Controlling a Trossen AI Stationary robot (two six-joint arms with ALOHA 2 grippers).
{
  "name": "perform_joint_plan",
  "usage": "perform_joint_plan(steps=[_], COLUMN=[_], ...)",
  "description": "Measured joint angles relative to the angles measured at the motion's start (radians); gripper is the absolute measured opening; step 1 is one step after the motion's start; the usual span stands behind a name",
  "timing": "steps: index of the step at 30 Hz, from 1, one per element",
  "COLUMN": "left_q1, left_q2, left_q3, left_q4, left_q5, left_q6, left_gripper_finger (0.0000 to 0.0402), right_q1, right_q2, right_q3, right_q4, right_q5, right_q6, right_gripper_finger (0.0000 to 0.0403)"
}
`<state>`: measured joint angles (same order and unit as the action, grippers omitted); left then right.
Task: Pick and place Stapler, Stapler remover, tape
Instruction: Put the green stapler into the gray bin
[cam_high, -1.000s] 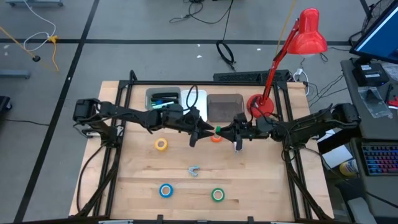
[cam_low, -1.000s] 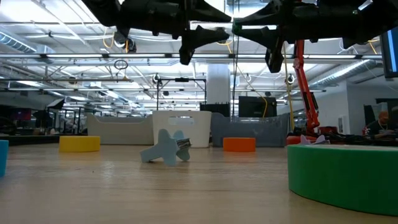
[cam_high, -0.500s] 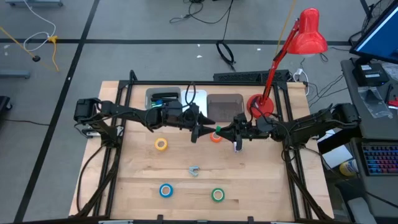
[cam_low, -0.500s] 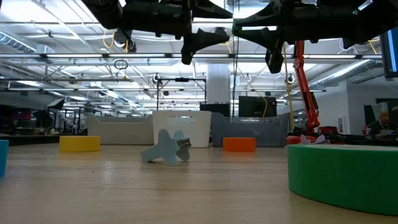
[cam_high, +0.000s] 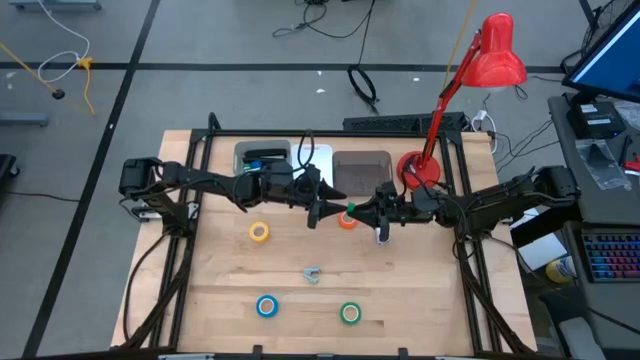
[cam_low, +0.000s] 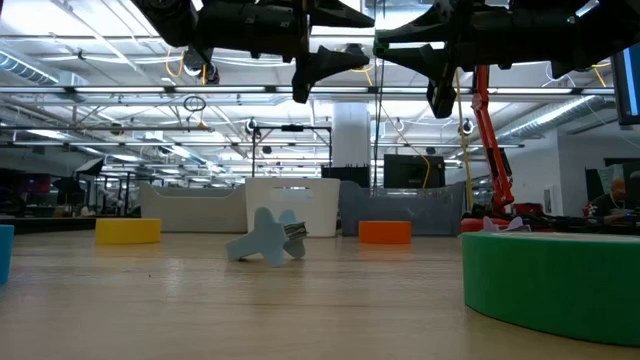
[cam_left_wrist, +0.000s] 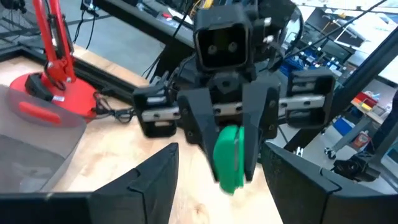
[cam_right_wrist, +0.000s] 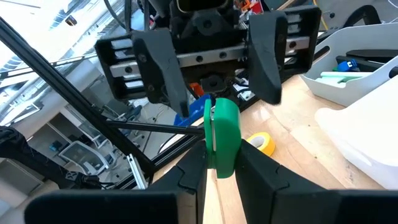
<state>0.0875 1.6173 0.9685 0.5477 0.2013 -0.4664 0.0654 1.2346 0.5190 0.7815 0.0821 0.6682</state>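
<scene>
As we read across the pale wooden table (cam_high: 420, 290) from the left, the left arm reached in from that edge toward the middle; behind it a grey plastic tray (cam_high: 262, 158) held a long dark item that we could not identify; nearer the front lay the yellow ring-shaped tape roll (cam_high: 259, 232), and closer to the front edge the blue ring-shaped tape roll (cam_high: 266, 306). The left gripper (cam_high: 318, 212) hung above the table's middle with its fingers spread wide and nothing between them, facing the right gripper (cam_high: 358, 211) just beside it. Below and in front of them we saw the small grey-blue winged staple remover (cam_high: 312, 274) resting alone on the wood. The orange ring-shaped tape roll (cam_high: 346, 222) sat on the table under the meeting point of the two grippers; the green ring-shaped tape roll (cam_high: 350, 314) lay near the front edge, well apart from them. The right gripper was clamped on a flat green rounded piece (cam_right_wrist: 222, 140), held edge-on between its fingers and off the table; we could not tell what it was. Behind the right arm stood a red desk lamp (cam_high: 497, 52).
</scene>
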Motion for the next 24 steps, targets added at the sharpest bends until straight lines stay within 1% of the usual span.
perform_joint_plan(steps=[3,9,15,18,24], left_q1=[0.000,0.000,0.000,0.000,0.000], left_q2=[0.000,0.000,0.000,0.002,0.073], left_q3=[0.022,0.047,0.047,0.047,0.064], left_q4=[-0.013,-0.108,-0.117,-0.094,0.021], left_q5=[0.000,0.007,0.003,0.000,0.037], left_q6=[0.017,0.037,0.021,0.012,-0.038], left_gripper_finger=[0.0232,0.0232,0.0232,0.0232,0.0232], right_q1=[0.000,0.000,0.000,0.000,0.000], right_q2=[0.000,0.000,0.000,0.000,0.000], right_q3=[0.000,0.000,0.000,0.000,0.000], right_q4=[0.000,0.009,0.028,0.041,0.033], right_q5=[0.001,0.002,0.002,0.001,0.000], right_q6=[0.000,0.000,-0.002,-0.008,-0.004], right_gripper_finger=[0.0061,0.0061,0.0061,0.0061,0.0061])
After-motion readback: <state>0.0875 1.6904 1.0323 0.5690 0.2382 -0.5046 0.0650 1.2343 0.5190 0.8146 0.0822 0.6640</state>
